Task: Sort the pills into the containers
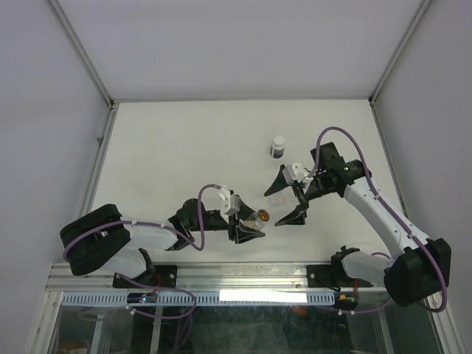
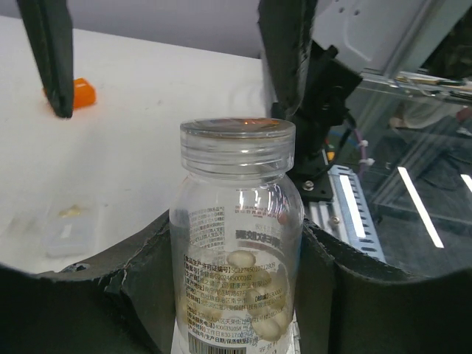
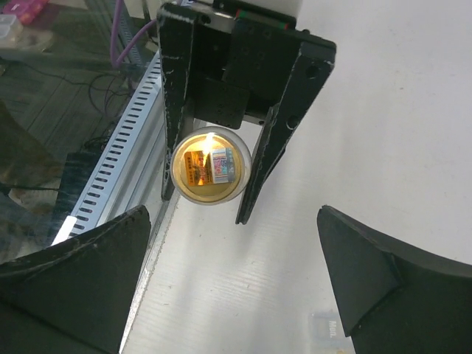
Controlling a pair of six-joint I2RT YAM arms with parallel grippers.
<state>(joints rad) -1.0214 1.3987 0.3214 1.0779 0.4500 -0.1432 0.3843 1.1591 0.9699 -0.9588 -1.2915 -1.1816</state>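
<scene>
My left gripper is shut on the clear round vial and holds it near the table's front middle. In the left wrist view the vial stands between my fingers, its clear lid on and several pale oval pills inside. My right gripper is open and empty just right of the vial, jaws wide apart. In the right wrist view it looks end-on at the tan-orange vial. The flat transparent two-cell box lies on the table below the right gripper, and its corner shows in the right wrist view.
A white bottle with a dark label stands behind the right gripper. A small orange piece lies on the table beyond the box. The metal rail runs along the table's front edge. White walls enclose three sides.
</scene>
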